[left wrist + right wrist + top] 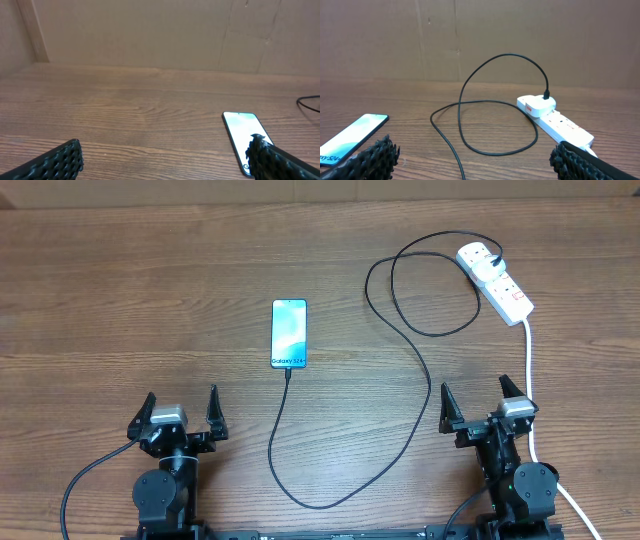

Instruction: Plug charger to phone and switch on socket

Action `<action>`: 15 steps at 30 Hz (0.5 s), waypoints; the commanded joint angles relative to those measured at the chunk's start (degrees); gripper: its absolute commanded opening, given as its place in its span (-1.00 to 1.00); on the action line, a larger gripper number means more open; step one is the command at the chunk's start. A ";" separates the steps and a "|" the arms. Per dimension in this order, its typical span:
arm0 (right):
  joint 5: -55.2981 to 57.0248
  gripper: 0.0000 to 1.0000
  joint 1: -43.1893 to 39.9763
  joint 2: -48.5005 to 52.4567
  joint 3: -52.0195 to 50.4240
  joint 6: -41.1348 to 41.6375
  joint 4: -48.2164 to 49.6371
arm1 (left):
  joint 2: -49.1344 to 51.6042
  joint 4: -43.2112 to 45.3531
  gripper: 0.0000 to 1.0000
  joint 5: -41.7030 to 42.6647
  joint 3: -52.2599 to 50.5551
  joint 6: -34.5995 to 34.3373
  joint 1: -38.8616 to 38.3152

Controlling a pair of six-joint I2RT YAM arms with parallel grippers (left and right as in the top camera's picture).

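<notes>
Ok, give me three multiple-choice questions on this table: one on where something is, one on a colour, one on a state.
1. The socket lies on which side of the phone? A) left B) right C) on it
2. The charger cable is: A) white B) black C) red
3. The left gripper and right gripper are: A) both open B) both shut C) holding the phone
Answers: B, it sits far right in the overhead view; B, a thin black line; A, fingers spread, nothing between.
</notes>
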 commanded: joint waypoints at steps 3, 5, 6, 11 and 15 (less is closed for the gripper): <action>-0.11 1.00 -0.20 -0.52 -0.59 -0.04 0.31 | -0.59 0.09 1.00 0.50 -0.24 1.09 -0.33; -0.33 1.00 -0.20 -0.52 -0.59 0.20 0.31 | -0.59 0.09 0.99 0.50 -0.24 1.09 -0.33; -0.35 1.00 -0.20 -0.52 -0.59 0.20 0.31 | -0.59 0.09 0.99 0.50 -0.24 1.09 -0.33; -0.52 1.00 -0.20 -0.52 -0.59 1.75 0.31 | -0.59 0.09 0.99 0.50 -0.24 1.09 -0.33; -0.31 1.00 -0.20 -0.52 -0.59 2.80 0.31 | -0.59 0.09 1.00 0.50 -0.24 1.09 -0.33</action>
